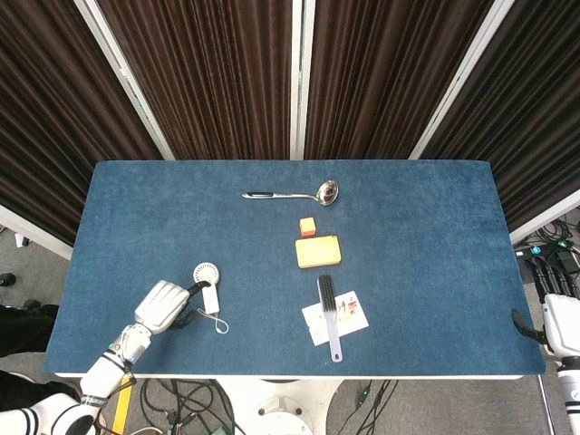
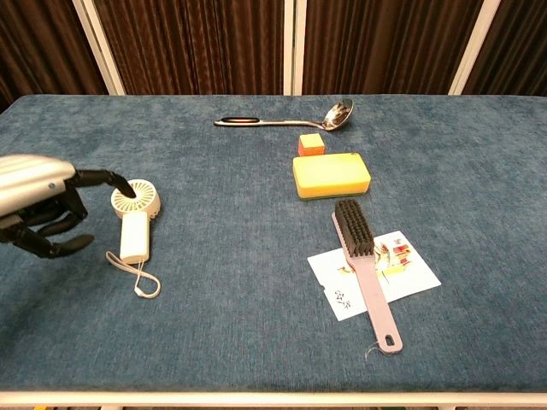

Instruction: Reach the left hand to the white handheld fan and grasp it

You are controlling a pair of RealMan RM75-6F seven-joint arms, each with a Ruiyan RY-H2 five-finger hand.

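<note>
The white handheld fan lies flat on the blue table near its front left, round head away from me, handle and wrist loop toward me. My left hand hovers just left of it with fingers spread and bent. One dark fingertip reaches the left rim of the fan's head. The hand holds nothing. A white part of my right arm shows past the table's right edge in the head view; its hand hovers open.
A steel ladle lies at the back centre. In front of it sit a small orange cube and a yellow sponge. A lilac brush lies on a printed card at front right.
</note>
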